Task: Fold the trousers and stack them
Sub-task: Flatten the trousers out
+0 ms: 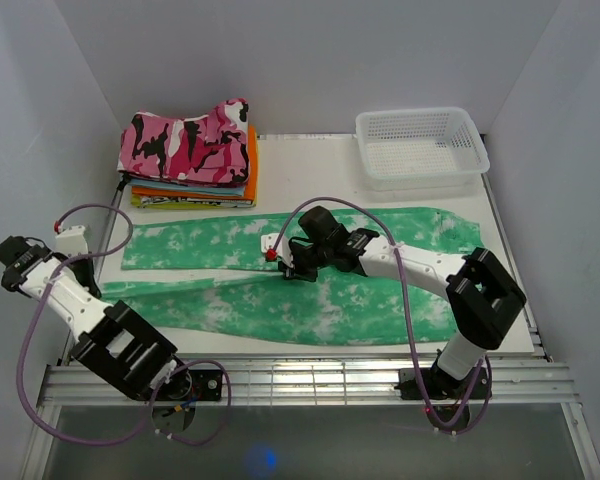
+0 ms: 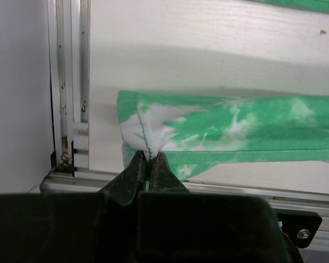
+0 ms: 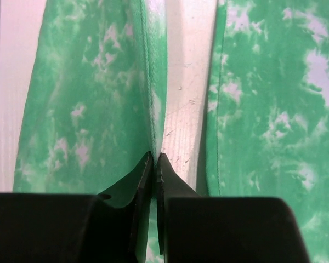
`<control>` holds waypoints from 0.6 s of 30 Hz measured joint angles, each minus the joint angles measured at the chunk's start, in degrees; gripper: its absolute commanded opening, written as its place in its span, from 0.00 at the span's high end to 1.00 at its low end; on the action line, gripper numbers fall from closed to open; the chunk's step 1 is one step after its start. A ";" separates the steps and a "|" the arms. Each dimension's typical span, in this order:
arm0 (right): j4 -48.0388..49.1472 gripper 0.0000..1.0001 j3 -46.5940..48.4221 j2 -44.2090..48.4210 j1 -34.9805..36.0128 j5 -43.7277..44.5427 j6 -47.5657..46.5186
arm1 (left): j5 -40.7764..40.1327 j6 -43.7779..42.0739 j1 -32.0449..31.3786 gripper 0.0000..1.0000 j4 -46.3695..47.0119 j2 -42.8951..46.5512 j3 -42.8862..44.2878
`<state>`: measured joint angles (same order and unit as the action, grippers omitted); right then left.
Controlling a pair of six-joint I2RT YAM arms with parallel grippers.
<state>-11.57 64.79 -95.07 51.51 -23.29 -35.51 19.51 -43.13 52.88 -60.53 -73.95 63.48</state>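
Left gripper (image 2: 149, 158) is pinched shut on a cuff of the trousers (image 1: 330, 305), and right gripper (image 3: 154, 160) on an inner leg edge. They lie spread across the surface (image 1: 310, 170). The fabric looks light and limp, so hems and seams probably give the surest hold.

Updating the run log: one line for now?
left gripper: shut on trousers cuff | right gripper: shut on trousers leg edge | trousers: spread, unfolded

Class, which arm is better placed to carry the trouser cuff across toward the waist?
Left: left fingers pinch the trousers at the cuff end; right fingers grip a leg's inner edge mid-table.
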 measured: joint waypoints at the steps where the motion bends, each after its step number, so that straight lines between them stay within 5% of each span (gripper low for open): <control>1: -0.07 0.92 -0.52 0.28 0.00 -0.52 -0.09 | 0.17 -0.70 0.98 1.00 -0.79 1.31 -0.50; 10: -1.97 0.92 -3.74 1.86 0.00 -3.96 -2.23 | 0.00 -6.14 3.43 0.96 -6.73 12.79 -1.68; 13: -2.99 0.92 -1.66 -0.20 -0.02 -4.02 -2.36 | -0.26 -5.51 3.39 0.74 -6.80 7.52 -0.92; 15: -4.00 0.89 1.90 -4.11 -0.11 -3.91 -2.27 | -0.83 -4.42 2.97 0.44 -5.68 0.85 0.31; 16: -4.57 0.82 3.63 -6.12 -0.13 -3.39 -2.16 | -1.57 -3.80 2.40 0.39 -4.81 -2.51 1.40; 17: -5.33 0.74 5.38 -8.57 -0.33 -2.93 -1.97 | -2.45 -2.69 1.75 0.19 -3.37 -5.70 2.78; 18: -6.12 0.62 6.99 -10.93 -0.61 -2.43 -1.70 | -3.13 -1.81 1.16 0.19 -1.68 -8.94 4.50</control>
<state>-17.69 71.79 -106.00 50.89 -25.71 -37.21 16.38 -44.95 54.04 -62.22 -82.89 67.99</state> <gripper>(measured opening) 0.179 0.622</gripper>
